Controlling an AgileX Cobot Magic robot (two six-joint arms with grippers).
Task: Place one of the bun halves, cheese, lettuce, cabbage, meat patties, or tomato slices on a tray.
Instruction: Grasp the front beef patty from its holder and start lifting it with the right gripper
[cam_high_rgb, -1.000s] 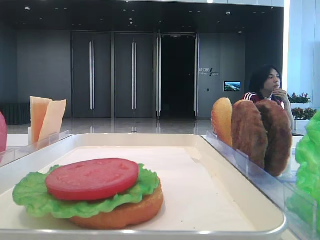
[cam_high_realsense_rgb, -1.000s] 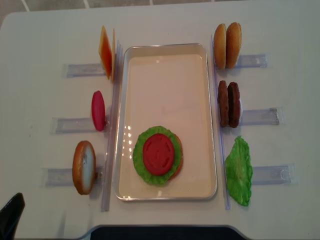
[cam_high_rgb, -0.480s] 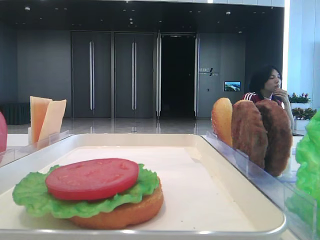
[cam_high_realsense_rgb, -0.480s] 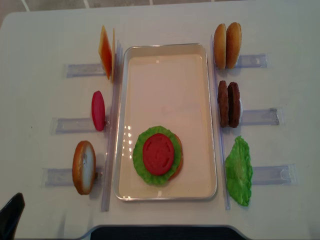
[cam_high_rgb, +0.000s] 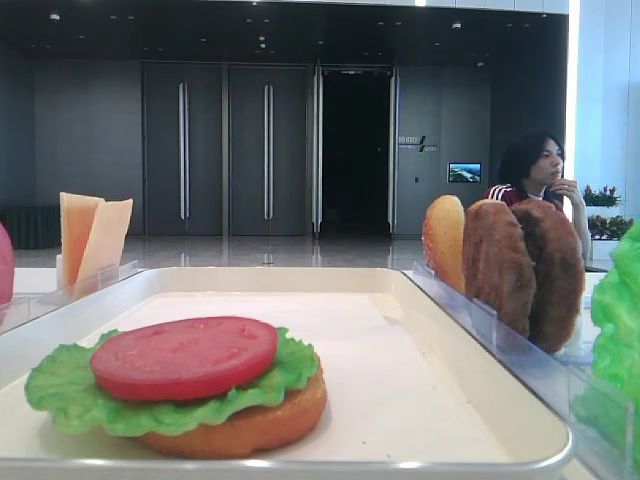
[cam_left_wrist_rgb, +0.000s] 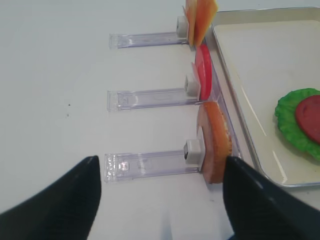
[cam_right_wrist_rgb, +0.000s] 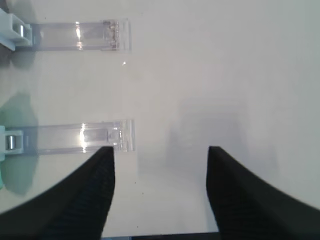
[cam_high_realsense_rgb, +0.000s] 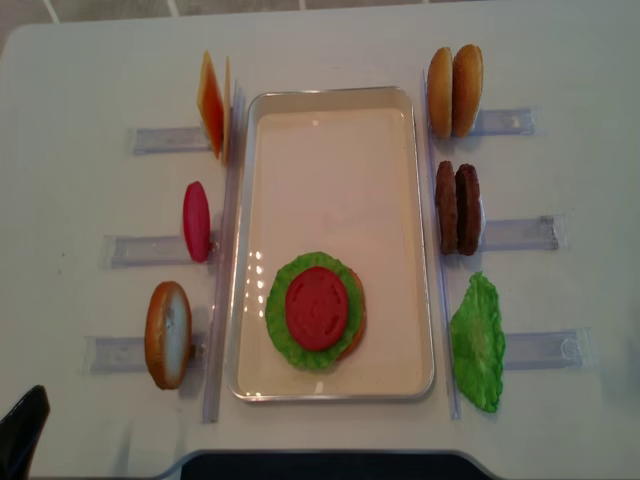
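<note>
Meanwhile, the tray lay in the middle of the counter, holding a stack near its front end: a bun half under a lettuce leaf with a tomato slice on top. Left of the tray, cheese slices, another tomato slice and a bun half stood in clear holders. On the right stood two bun halves, two meat patties and a second lettuce leaf. The right pincer hung released over bare counter, grasping nothing. The left pincer was likewise spread wide and empty, near the left bun half.
</note>
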